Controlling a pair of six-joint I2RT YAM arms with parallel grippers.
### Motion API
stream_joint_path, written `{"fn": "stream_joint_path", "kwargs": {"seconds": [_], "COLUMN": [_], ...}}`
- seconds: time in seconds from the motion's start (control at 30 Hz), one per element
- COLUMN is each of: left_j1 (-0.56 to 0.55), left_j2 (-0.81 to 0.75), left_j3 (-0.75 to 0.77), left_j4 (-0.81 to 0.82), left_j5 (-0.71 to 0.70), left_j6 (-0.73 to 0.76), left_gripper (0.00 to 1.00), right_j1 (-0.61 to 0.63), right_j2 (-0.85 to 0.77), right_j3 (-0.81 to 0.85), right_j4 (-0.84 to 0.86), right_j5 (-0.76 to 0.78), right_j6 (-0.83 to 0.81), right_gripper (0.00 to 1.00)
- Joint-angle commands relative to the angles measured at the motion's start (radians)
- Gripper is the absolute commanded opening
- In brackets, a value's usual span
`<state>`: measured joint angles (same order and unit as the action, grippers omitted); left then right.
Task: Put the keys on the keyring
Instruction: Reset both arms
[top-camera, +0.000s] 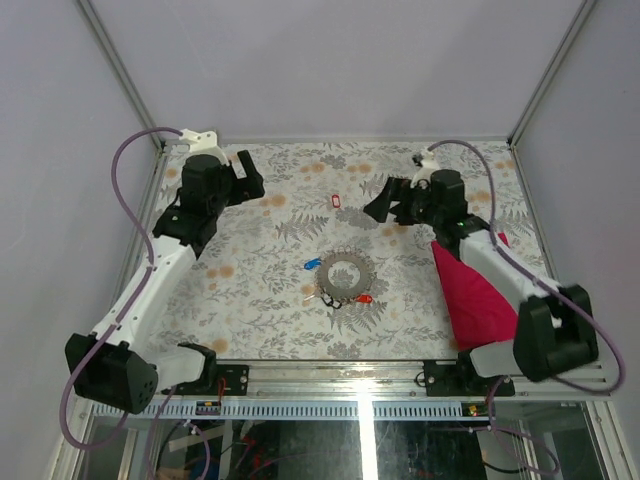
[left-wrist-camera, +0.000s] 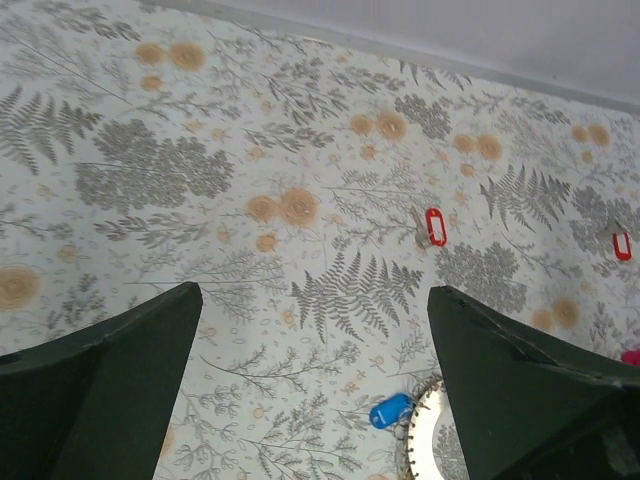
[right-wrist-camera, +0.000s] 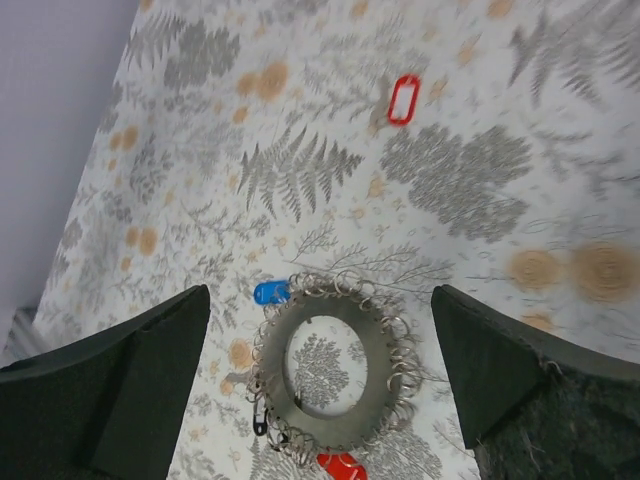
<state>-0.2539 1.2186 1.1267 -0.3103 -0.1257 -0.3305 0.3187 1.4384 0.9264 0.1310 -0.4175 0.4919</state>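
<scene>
The keyring (top-camera: 345, 274) is a dark grey flat ring edged with small wire loops, lying mid-table. A blue key (top-camera: 311, 265), a black key (top-camera: 329, 299) and a red key (top-camera: 363, 298) lie at its rim. A loose red key (top-camera: 335, 201) lies farther back. My left gripper (top-camera: 254, 184) is open and empty, back left of the ring. My right gripper (top-camera: 376, 211) is open and empty, back right of it. The right wrist view shows the keyring (right-wrist-camera: 381, 345), blue key (right-wrist-camera: 271, 292) and loose red key (right-wrist-camera: 403, 100) between the open fingers. The left wrist view shows the loose red key (left-wrist-camera: 436, 226) and blue key (left-wrist-camera: 390, 410).
A red cloth (top-camera: 470, 285) lies at the right, partly under the right arm. A second small red tag (left-wrist-camera: 622, 245) shows at the right edge of the left wrist view. Metal rails (top-camera: 330, 372) and grey walls bound the patterned table.
</scene>
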Motion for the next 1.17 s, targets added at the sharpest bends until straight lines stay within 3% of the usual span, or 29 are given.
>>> {"fn": "stream_joint_path", "kwargs": {"seconds": [0.0, 0.17, 0.47, 0.67, 0.9, 1.13], "left_j1": [0.01, 0.011, 0.008, 0.009, 0.009, 0.008], "left_j2": [-0.078, -0.198, -0.436, -0.474, -0.491, -0.462], "left_j3": [-0.035, -0.118, -0.279, -0.306, -0.366, -0.39], "left_j4": [0.054, 0.1, 0.077, -0.006, 0.034, 0.077], "left_j5": [-0.121, -0.157, -0.216, -0.308, -0.385, -0.375], "left_j6": [0.054, 0.056, 0.031, -0.045, -0.125, -0.131], "left_gripper": [1.0, 1.0, 1.0, 1.0, 1.0, 1.0], "right_j1": [-0.002, -0.001, -0.001, 0.069, 0.068, 0.069], "right_j2": [-0.294, -0.543, -0.762, -0.809, -0.9, -0.865], "right_j3": [-0.011, -0.058, -0.046, -0.027, -0.175, -0.226], "right_j4": [-0.063, -0.121, -0.291, -0.366, -0.247, -0.184], "right_j5": [0.2, 0.456, 0.54, 0.61, 0.717, 0.728], "right_j6": [-0.101, -0.218, -0.331, -0.356, -0.265, -0.283], "right_gripper": [0.99, 0.99, 0.99, 0.99, 0.99, 0.99]}}
